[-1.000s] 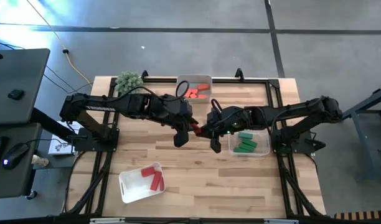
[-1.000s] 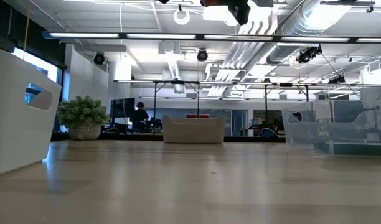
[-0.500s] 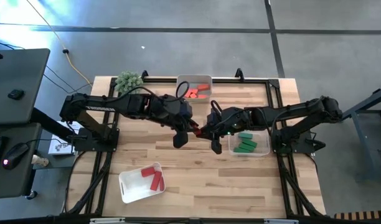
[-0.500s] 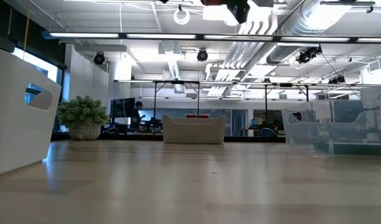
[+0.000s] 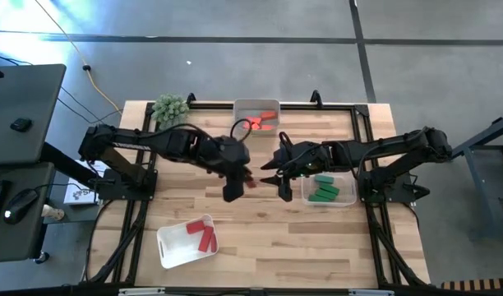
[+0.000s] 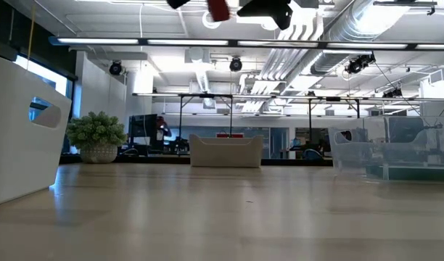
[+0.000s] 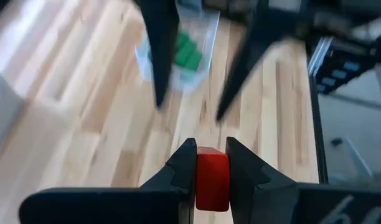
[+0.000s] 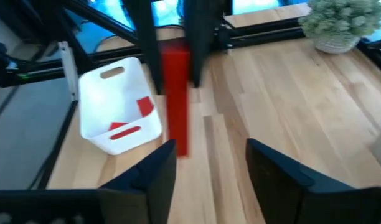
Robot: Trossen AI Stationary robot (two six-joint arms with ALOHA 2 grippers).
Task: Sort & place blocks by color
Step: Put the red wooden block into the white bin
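Red block (image 7: 211,177) is pinched between the left gripper (image 5: 245,182) fingers, up in the air over the middle of the wooden table (image 5: 260,230), well clear of the surface. In the left wrist view the block sits squeezed right between the two fingertips, sticking out a bit past them.

Going left to right using that block as the landmark: the white tray (image 5: 186,241) with a couple of red blocks (image 5: 204,234) in it is off to the left and nearer the front edge. The grey tray (image 5: 256,108) with coral blocks (image 5: 262,122) is behind it at the far edge. Just to the right is the right gripper (image 5: 279,175), fingers spread and holding nothing, pointed at the block but not touching it. Further right is the clear tray (image 5: 347,198) with the green blocks (image 5: 323,189).
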